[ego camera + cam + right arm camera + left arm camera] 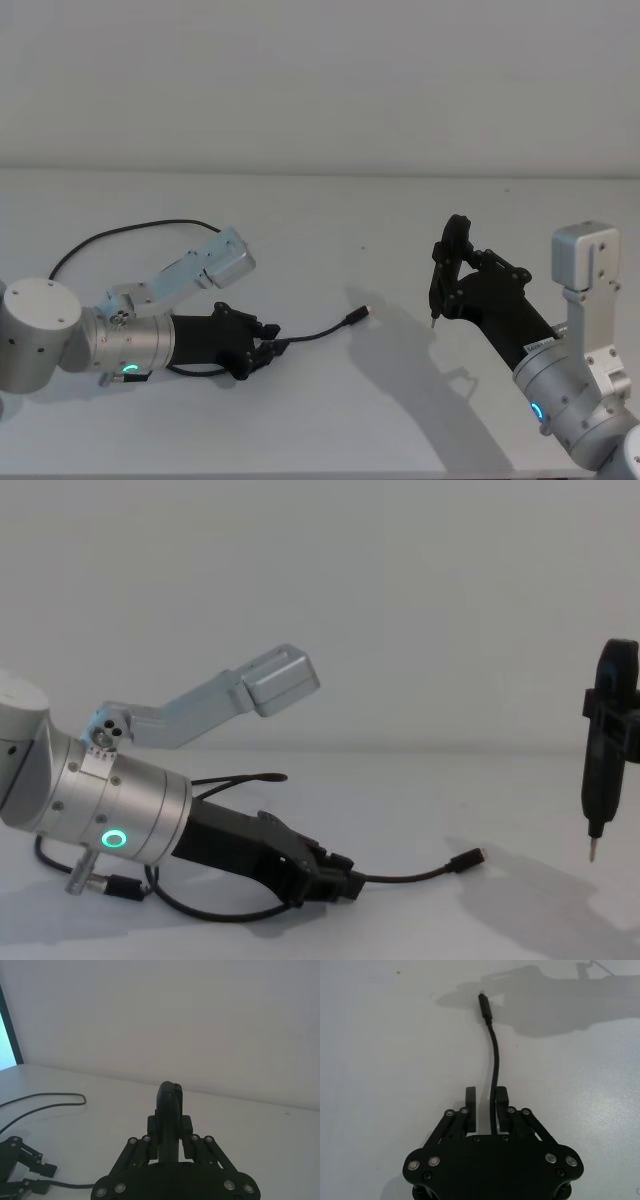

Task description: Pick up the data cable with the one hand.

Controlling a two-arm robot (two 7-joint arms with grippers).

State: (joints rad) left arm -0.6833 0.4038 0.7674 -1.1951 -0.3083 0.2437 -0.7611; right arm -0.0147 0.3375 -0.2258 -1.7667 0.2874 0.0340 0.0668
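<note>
Left gripper [486, 1099], low over the table [395, 1060], stands narrowly open with the data cable [495, 1055] lying between its fingers [502, 1097] against one pad, unpinched, so closing off-centre could nudge the slack cable sideways and miss it; right gripper [450, 270] idles raised, clamping a pointed tool [595, 800].

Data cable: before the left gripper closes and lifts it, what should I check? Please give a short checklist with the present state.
1. The data cable lies between the left gripper's fingers: ok.
2. Cable centred in the gap: not ok, it runs along one finger.
3. Gripper shut on the cable: not ok, a gap shows beside it.
4. The plug lies free on the table: ok.
5. The right gripper, holding its tool, is raised away from the cable: ok.
6. Cable loop behind the arm free of snags: cannot tell.
</note>
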